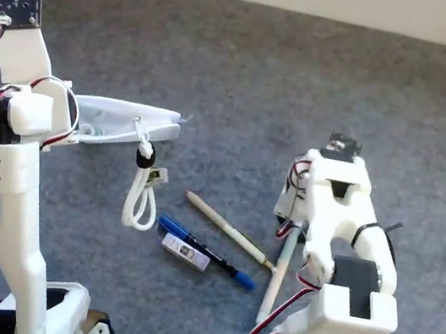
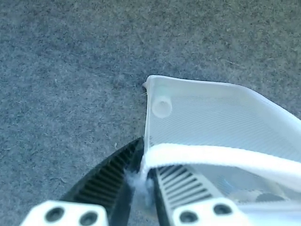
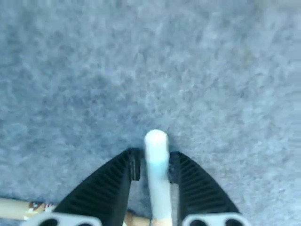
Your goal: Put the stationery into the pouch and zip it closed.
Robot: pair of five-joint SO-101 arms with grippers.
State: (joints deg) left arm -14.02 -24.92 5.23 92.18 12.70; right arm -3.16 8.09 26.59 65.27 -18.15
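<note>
In left gripper: one pouch. On carpet (image 1: 265,71): one eraser (image 1: 186,252), one pencil (image 1: 225,229), blue pen (image 1: 228,267), white pen (image 1: 275,283).

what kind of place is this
Probably an indoor robot practice setup on grey carpet: a white mesh pouch, blue pen and pencil are by white robot arms.

White pouch (image 1: 124,120), blue pen (image 1: 207,253), pencil (image 1: 225,229), white pen (image 1: 278,272)
</note>
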